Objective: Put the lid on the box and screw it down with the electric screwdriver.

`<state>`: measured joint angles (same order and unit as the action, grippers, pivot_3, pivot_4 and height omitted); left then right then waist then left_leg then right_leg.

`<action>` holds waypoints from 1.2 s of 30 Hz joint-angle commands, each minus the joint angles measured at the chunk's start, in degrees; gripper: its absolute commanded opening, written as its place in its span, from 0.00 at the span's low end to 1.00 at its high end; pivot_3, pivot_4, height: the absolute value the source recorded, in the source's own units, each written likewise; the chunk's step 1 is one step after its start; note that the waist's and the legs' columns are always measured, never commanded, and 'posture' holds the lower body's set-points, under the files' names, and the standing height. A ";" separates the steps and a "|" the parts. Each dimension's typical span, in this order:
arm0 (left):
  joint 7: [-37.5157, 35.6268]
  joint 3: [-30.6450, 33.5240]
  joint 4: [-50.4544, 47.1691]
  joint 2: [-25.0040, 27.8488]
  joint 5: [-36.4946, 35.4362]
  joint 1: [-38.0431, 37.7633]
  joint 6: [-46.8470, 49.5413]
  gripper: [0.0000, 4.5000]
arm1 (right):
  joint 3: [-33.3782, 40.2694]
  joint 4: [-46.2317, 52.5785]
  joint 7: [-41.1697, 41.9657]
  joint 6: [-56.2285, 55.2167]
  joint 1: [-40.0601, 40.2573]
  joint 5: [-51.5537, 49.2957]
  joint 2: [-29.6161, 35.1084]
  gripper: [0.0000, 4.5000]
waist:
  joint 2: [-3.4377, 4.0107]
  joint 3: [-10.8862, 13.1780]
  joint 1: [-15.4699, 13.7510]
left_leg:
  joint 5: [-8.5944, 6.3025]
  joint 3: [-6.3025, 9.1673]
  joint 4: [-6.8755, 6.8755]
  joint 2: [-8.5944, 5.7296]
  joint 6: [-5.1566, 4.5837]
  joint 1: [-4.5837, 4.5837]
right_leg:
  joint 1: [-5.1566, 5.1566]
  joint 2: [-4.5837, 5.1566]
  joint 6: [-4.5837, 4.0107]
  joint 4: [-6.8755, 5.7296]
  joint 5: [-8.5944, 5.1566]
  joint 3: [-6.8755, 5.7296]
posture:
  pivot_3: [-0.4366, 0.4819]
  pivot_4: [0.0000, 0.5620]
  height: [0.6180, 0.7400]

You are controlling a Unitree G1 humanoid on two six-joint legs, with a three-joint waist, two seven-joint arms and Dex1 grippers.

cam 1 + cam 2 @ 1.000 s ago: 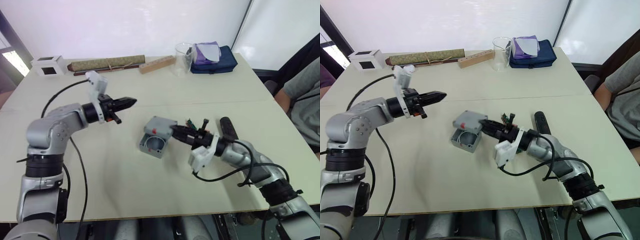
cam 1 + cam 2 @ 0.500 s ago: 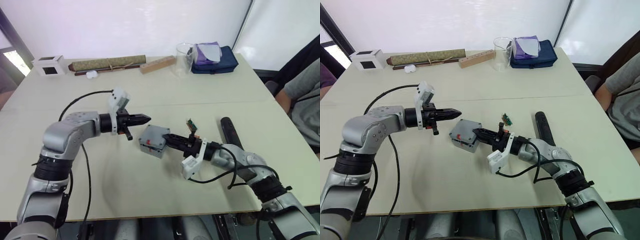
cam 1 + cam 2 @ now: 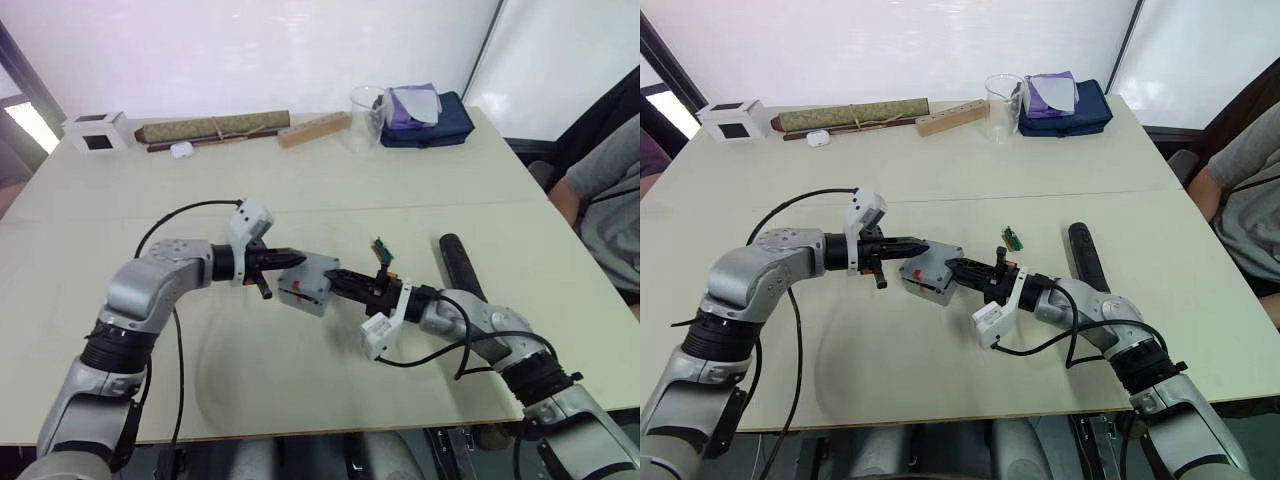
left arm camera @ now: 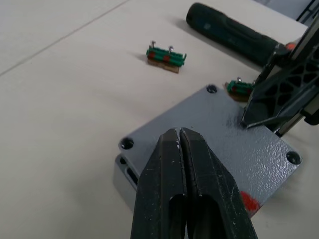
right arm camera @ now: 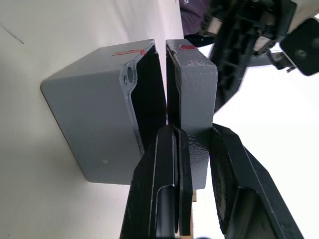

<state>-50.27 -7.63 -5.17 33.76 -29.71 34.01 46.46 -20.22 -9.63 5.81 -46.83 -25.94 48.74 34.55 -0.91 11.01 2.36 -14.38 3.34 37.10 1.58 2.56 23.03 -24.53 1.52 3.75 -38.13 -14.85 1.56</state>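
Right now we have the right gripper [image 3: 958, 266] clamped on one edge of the lid [image 3: 935, 262], one finger under that edge and one over it, and the lid sits tilted over the box [image 5: 99, 134], hinged a little open on our grip side so a dark gap shows between the two in the right wrist view. From the right gripper the lid runs away toward ten o'clock on the table; from the left gripper [image 3: 296, 257], whose fingers are pressed together with nothing between them, it lies toward four o'clock, the closed tip just above the lid's near corner, and we cannot tell whether it is touching. So we reckon the coming move turns on that gap: the lid must swing flat with its corner holes over the box's, the left tip pressing from its side while the right fingers slide out from underneath. Both arms are at the lid, the right already on it. Farther out, at about two o'clock from the box, the screwdriver [image 3: 457, 266] lies flat on the table [image 3: 300, 380], its long axis running from five to eleven o'clock just beyond our right forearm, so the right arm is nearer to it. Two small green parts [image 4: 166, 56] lie between box and screwdriver.
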 commanded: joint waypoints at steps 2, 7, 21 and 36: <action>-0.65 1.11 -0.45 0.05 0.67 0.90 -1.69 0.01 | -0.37 0.55 -0.61 0.33 -0.70 -0.53 -0.29 0.08 | 0.00 0.00 0.00 | 0.00 0.00 0.00 0.00 0.00 -0.01 | 0.01 0.00 0.00 0.00 0.00 0.00 | 0.48 0.27 1.00; -1.04 0.97 -0.31 0.00 0.99 0.82 -1.68 0.01 | -0.67 0.86 -0.61 0.15 -0.71 -0.26 0.21 0.08 | 0.00 0.00 0.02 | 0.00 0.00 0.00 0.00 0.00 -0.02 | 0.01 0.00 0.00 0.00 0.00 0.00 | 0.48 0.27 1.00; -2.02 -0.41 -0.56 -0.66 3.24 0.37 -2.75 0.01 | -1.93 1.66 -0.67 2.86 -0.29 1.87 0.15 0.08 | 0.00 0.00 0.01 | 0.00 -0.01 0.00 0.00 0.00 -0.17 | 0.16 0.00 0.00 -0.01 0.00 0.00 | 0.48 0.27 1.00; -2.39 0.74 -0.45 -1.36 2.86 1.14 -2.57 0.01 | -1.22 3.92 -3.94 3.82 0.70 2.39 0.24 0.08 | 0.00 -0.01 0.00 | 0.00 -0.01 0.00 0.00 -0.01 -0.21 | 0.19 0.00 0.00 -0.01 0.00 0.01 | 0.48 0.27 1.00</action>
<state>-52.33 -8.23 -4.63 32.40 -26.32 34.09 44.52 -21.94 -8.10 2.94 -42.88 -25.14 51.12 34.65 -0.91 11.00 2.36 -14.38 3.33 37.10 1.58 2.56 22.82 -24.34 1.52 3.75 -38.15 -14.85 1.57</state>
